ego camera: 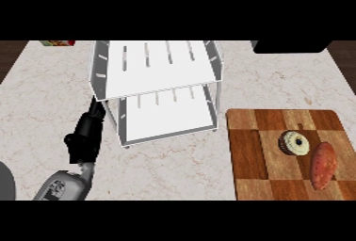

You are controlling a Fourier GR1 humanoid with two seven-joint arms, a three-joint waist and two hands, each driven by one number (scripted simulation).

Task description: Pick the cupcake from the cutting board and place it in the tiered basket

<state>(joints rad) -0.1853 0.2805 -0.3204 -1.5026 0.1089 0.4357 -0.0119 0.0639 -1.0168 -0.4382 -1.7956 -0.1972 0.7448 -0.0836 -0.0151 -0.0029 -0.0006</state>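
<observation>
lying on the board: the cupcake sits on the wooden cutting board, toward the board's middle right, its pale frosted top with a dark centre facing up.
beside it: a sweet potato, reddish orange and long, lies just right of and below the cupcake, very close to it; whether the two touch cannot be told.
cutting board: a checkered brown slab at the right of the counter, running out of the view's right and lower edges.
tiered basket: the white tiered basket stands at the upper middle of the counter, left of the board and apart from it; its top shelf and its lower shelf both show as flat white trays with slotted walls, and nothing is seen lying on either.
left hand: the left hand is black and comes up from a grey forearm at the lower left; it lies along the basket's left side, its tip near the top shelf's front left corner. its fingers look stretched out straight together rather than curled, and it has hold of nothing. whether it touches the basket frame cannot be told.
right hand: does not show anywhere in the head view.
counter: pale marbled stone, with dark wooden floor showing at the top corners.
far edge: a small coloured box at the top left, and a black object at the top right, both cut off by the view's top.
</observation>
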